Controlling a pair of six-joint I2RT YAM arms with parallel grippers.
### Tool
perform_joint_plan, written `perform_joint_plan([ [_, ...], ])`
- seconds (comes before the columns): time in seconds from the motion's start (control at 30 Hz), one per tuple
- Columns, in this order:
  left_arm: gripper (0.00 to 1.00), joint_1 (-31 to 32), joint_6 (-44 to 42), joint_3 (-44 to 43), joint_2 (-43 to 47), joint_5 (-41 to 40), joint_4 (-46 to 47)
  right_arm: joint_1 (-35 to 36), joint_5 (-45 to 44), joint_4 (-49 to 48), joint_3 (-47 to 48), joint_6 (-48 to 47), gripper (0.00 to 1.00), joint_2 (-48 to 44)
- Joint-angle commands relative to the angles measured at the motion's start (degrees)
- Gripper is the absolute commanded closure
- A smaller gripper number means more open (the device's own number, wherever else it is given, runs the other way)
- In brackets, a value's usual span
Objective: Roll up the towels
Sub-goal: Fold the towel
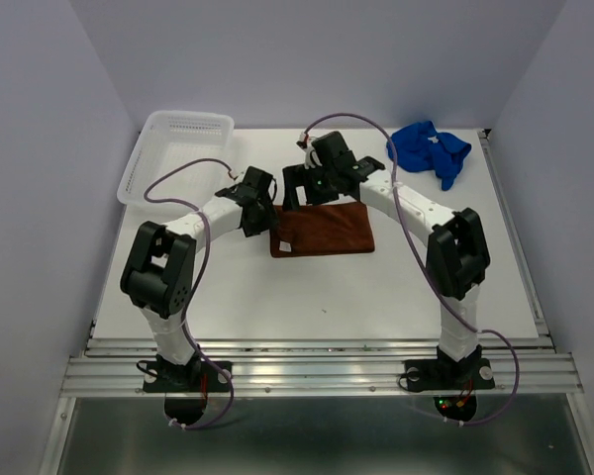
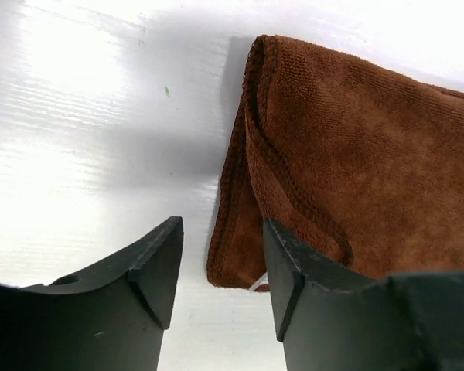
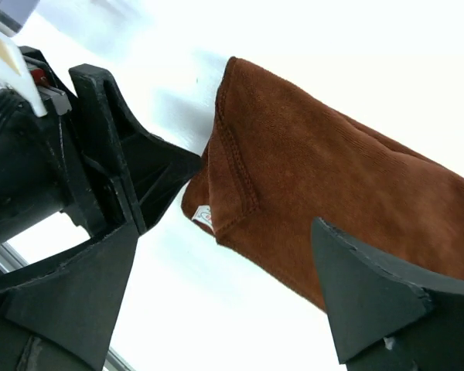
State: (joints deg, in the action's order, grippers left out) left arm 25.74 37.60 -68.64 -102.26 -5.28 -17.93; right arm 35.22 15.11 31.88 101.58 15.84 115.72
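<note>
While neither towel is rolled yet, step: the start of the first roll, by my reading, with both arms gathered at the left short end of the rust-brown towel (image 1: pixel 322 230).
Rust-brown towel: lies flat, folded into a rectangle, mid-bench and a little toward the far edge; white tag (image 3: pixel 203 218) peeps out at its near-left corner.
Left gripper (image 2: pixel 222 229): partly spread, holding nothing; one finger over the cloth, the other over the bare bench (image 1: pixel 327 297), stitched edge between them (whether it touches the cloth, cannot tell).
Right gripper (image 3: pixel 224 232): spread wide, empty, poised over the same end, just beside the left one.
Blue towel (image 1: pixel 431 148): crumpled heap at the far right corner.
Basket (image 1: pixel 188 121): white plastic mesh, far left corner.
Next move: likely a pinch on the doubled hem, then turning it over toward the right edge, tight and square.
Textures: short terry pile, limp layers, corded hem; bench glossy, so the cloth may slide.
</note>
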Motion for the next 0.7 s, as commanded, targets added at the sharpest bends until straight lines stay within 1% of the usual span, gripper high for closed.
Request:
perform_joint_plan([
  [0.0,0.35,-0.2,0.3,0.0,5.9,-2.0,-3.1,-1.0,-6.3,-2.5,-3.0,-0.1,0.00,-6.0],
  [0.03,0.32,-0.1,0.2,-0.3,6.5,-1.8,-3.3,-2.1,-7.0,-2.6,-3.9,0.4,0.00,-6.9],
  [0.1,0.21,0.1,0.0,-1.3,7.8,-1.4,-3.9,-3.4,-7.5,-2.8,-6.6,1.0,0.00,-8.9],
  [0.13,0.03,0.5,-0.1,-1.8,8.8,-1.0,-3.9,-5.0,-7.9,-3.0,-7.5,1.9,0.00,-9.5],
  [0.17,0.01,1.0,-0.3,-2.7,9.2,-0.6,-3.5,-5.8,-7.8,-3.1,-9.3,2.2,0.00,-10.2],
  [0.27,0.01,2.8,-1.4,-5.4,8.0,1.9,-2.9,-9.0,-6.9,-3.1,-11.8,2.8,0.00,-10.6],
  [0.37,0.01,4.8,-2.8,-11.8,2.5,4.9,-2.4,-11.0,-7.2,-3.8,-14.1,2.9,0.00,-11.5],
  [0.4,0.01,5.2,-3.1,-13.2,1.3,7.2,-2.4,-11.8,-7.5,-3.8,-14.7,2.9,0.00,-11.9],
  [0.6,0.01,9.0,-5.2,-21.5,-6.5,9.2,-3.5,-13.0,-10.0,-4.0,-19.1,2.8,0.00,-15.3],
  [0.67,0.01,9.6,-5.5,-22.1,-7.8,10.3,-3.9,-13.6,-11.6,-3.9,-21.1,2.9,0.00,-16.8],
])
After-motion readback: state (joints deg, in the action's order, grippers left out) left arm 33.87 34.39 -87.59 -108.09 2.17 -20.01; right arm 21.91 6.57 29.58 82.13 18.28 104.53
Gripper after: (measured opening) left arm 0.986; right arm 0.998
